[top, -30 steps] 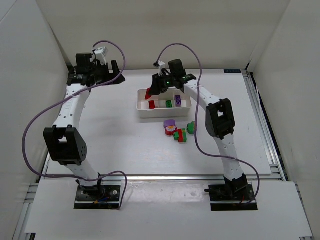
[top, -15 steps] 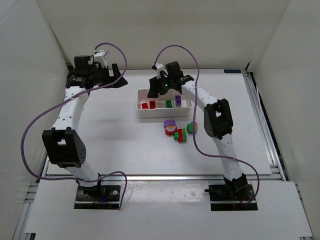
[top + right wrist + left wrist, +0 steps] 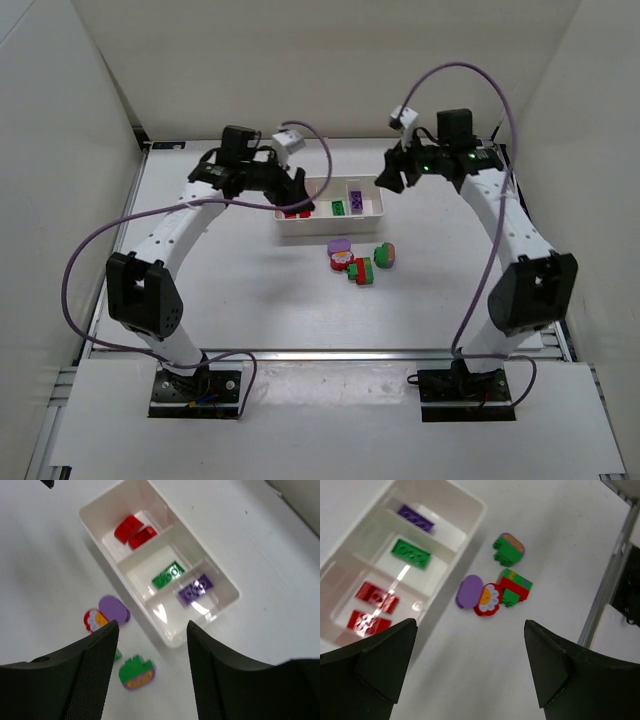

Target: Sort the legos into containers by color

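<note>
Red legos (image 3: 297, 212) sit half hidden behind left claw (image 3: 294, 192).

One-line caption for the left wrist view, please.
Open left gripper above the white tray: two red bricks, green brick and purple brick in separate compartments; loose mixed-colour bricks beside it.

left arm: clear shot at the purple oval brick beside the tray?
Probably yes: the left pincer hangs open near the purple oval brick, nothing over it; a red flower brick crowds one side, the tray the other.
</note>
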